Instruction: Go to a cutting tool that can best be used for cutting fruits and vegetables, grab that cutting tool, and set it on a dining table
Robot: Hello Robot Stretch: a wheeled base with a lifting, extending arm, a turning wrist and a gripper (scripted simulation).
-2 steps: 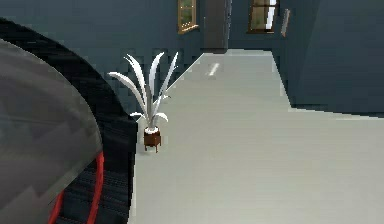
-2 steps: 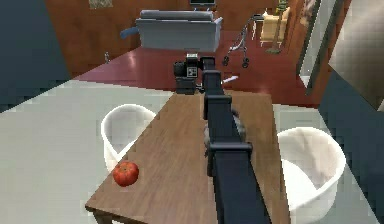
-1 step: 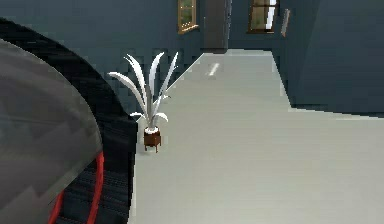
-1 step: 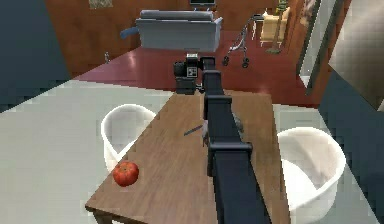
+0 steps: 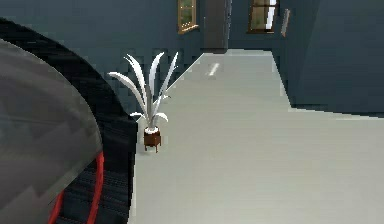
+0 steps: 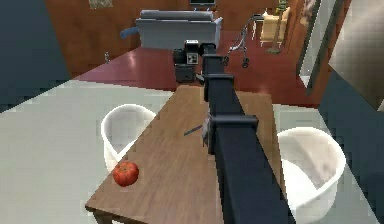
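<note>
Dark arm bar (image 6: 235,150) reached lengthwise over the brown desk (image 6: 150,165), probably to set the tool down there, and hid a strip of the desk's top. Two white chairs (image 6: 125,130) flanked the desk as dining seats. A red apple (image 6: 125,174) sat at the desk's near corner. A thin grey sliver (image 6: 193,129), possibly the knife, showed mid-desk against the arm, too small to confirm. At the desk's far edge the jaws merged with dark clutter; their state, and whether they held anything, could not be told.

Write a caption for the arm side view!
A dark square arm bar stretches over a brown wooden table with a round red apple, between two white chairs.
</note>
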